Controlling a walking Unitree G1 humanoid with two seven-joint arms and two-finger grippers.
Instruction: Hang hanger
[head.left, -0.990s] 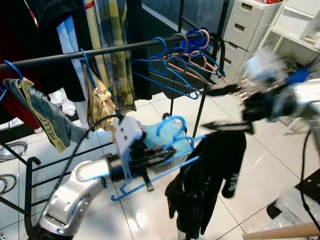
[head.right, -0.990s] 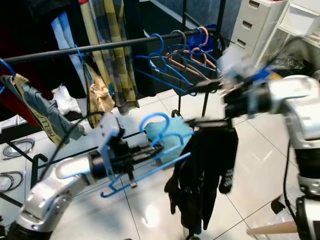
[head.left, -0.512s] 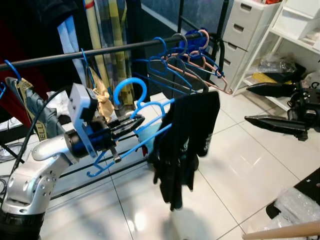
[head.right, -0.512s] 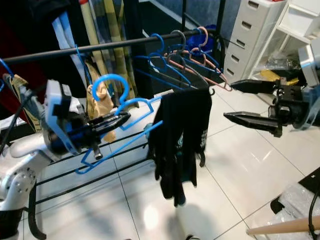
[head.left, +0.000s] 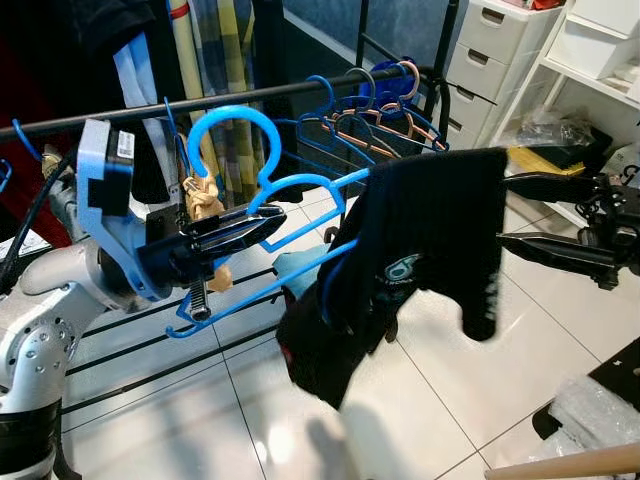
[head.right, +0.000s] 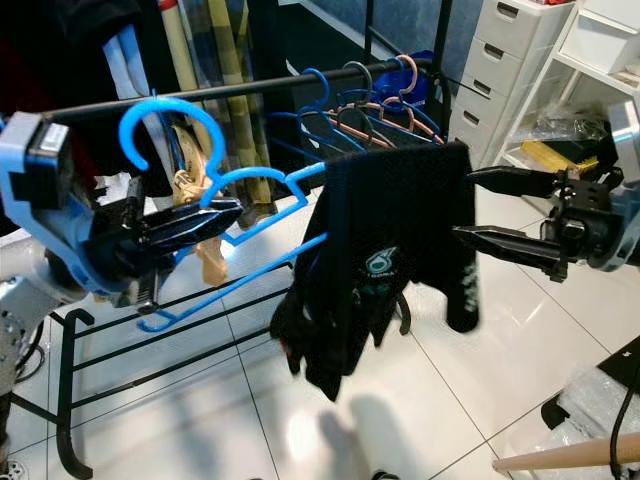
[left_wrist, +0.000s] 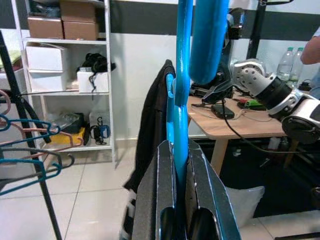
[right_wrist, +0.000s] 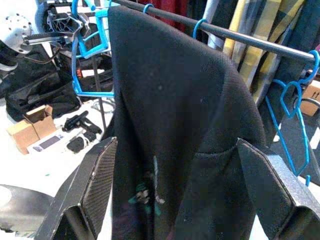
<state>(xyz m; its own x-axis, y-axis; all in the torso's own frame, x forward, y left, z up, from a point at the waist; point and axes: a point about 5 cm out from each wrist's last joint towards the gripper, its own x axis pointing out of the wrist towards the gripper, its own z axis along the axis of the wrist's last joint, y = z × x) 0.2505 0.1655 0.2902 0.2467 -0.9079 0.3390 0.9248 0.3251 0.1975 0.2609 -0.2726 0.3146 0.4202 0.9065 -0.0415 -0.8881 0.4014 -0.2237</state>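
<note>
The left gripper (head.left: 262, 222) was closed tightly on the blue hanger (head.left: 290, 190), its two fingers pinching the plastic just below the hook. The left arm was raised and bent, reaching toward the clothes rail (head.left: 250, 97), so the hook stood just in front of the rail and was not yet over it. A black garment (head.left: 410, 260) hung from the far end of the hanger, below the rail. The right gripper (head.right: 500, 215) was wide open and held nothing, pointing at the garment from beside it.
</note>
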